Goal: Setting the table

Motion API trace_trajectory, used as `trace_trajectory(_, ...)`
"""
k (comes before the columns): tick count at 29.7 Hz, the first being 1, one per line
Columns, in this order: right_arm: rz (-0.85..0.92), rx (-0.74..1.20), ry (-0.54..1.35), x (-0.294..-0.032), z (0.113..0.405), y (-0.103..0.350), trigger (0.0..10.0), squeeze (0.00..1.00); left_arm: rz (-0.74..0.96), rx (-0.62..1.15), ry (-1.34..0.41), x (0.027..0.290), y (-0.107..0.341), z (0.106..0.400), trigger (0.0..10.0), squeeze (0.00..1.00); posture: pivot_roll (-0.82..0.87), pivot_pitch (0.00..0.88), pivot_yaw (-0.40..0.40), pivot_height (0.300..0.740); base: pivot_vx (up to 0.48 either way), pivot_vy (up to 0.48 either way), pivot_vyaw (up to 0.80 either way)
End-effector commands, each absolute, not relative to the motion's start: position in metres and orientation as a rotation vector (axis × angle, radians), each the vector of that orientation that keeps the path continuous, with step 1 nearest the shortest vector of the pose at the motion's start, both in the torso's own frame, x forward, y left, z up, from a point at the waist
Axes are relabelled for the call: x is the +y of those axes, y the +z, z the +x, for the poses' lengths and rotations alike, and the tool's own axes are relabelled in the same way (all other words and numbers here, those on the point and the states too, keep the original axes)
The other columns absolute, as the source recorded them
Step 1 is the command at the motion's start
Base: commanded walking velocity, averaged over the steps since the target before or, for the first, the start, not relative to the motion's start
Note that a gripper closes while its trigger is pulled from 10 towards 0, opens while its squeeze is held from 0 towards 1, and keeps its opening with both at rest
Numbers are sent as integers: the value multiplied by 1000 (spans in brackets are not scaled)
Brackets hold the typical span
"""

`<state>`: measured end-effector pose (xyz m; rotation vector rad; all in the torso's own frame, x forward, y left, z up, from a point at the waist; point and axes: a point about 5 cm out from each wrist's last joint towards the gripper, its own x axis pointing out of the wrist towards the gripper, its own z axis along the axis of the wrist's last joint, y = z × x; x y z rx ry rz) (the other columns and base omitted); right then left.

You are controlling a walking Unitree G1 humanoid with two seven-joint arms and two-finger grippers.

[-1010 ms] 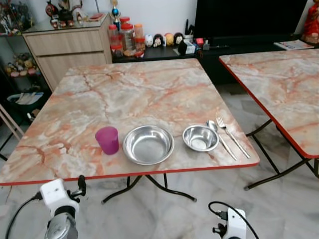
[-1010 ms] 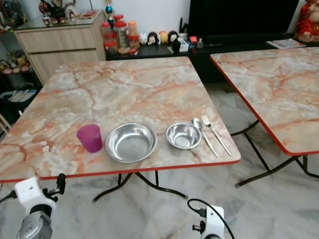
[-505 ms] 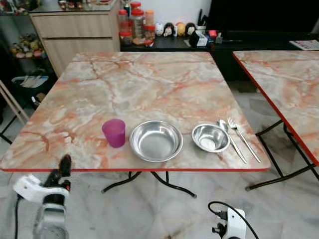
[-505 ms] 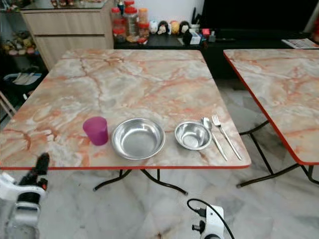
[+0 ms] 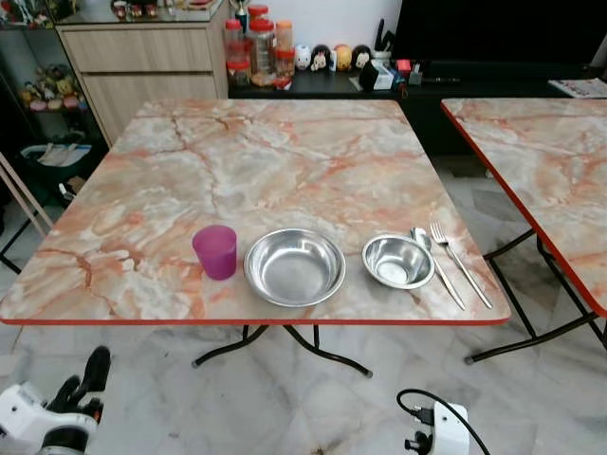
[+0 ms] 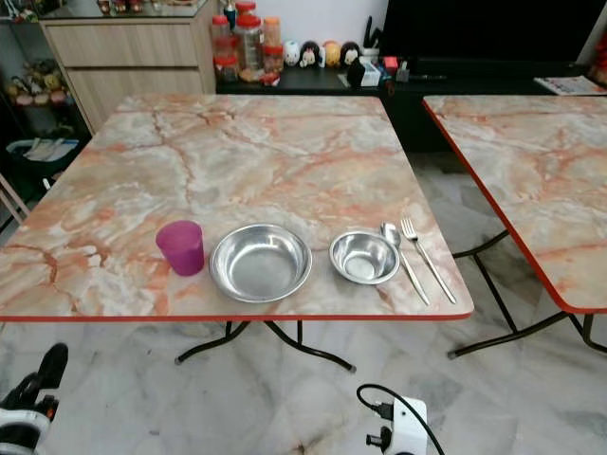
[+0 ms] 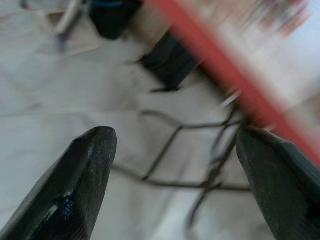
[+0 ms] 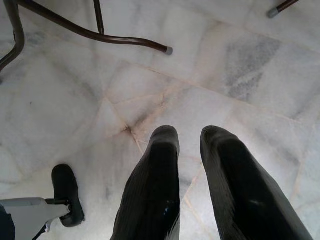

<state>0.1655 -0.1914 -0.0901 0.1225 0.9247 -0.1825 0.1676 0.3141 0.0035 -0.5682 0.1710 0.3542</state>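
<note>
Left eye view gives us the marble worktop [image 5: 266,161] with the place setting in a row along its near edge: a purple cup [image 5: 216,251] on the left, a large steel bowl [image 5: 295,266] just beside it, a small steel bowl [image 5: 399,261] to the right, then a spoon [image 5: 434,263] and a fork [image 5: 459,262] lying side by side, close but apart. Our left end effector [image 7: 175,185] hangs low over the floor [image 5: 313,398], below and left of the near edge, its fingers spread wide with nothing between them. Our right end effector [image 8: 190,175] hangs over the floor too, near the table legs, fingers a little apart and empty. We judge the setting looks nearly complete, so the step in hand is likely a tidy-up or a retreat. If we reach again, we should lift each arm clear of the red edge first, come in from above, and avoid nudging the cup, which looks light and easy to topple.
</note>
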Motion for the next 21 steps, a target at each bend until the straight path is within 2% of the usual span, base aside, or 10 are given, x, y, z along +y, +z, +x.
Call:
trace_trajectory(1,127,917,-181,-190,168,-89,10000,0,-480,276,330,307,-8,165,10000,0,94,0,-25,740,0,0,0)
trace_trajectory(3,126,918,-179,-190,167,-89,10000,0,-419,346,308,301,-16,167,10000,0,94,0,-25,740,0,0,0)
trace_trajectory(4,126,919,-179,-190,167,-90,10000,0,-331,444,280,291,-27,170,10000,0,90,0,-25,740,0,0,0)
trace_trajectory(8,128,917,-181,-189,167,-90,10000,0,-220,555,271,279,-40,176,10000,0,83,0,-26,740,0,0,0)
trace_trajectory(10,128,916,-181,-189,168,-89,10000,0,-92,668,252,267,-51,181,10000,0,78,0,-24,740,0,0,0)
trace_trajectory(16,129,911,-191,-190,170,-88,10000,0,51,791,152,236,-65,190,10000,0,56,0,-19,740,0,0,0)
trace_trajectory(21,133,910,-200,-192,169,-88,10000,0,74,805,142,229,-68,191,10000,0,47,0,-16,740,0,0,0)
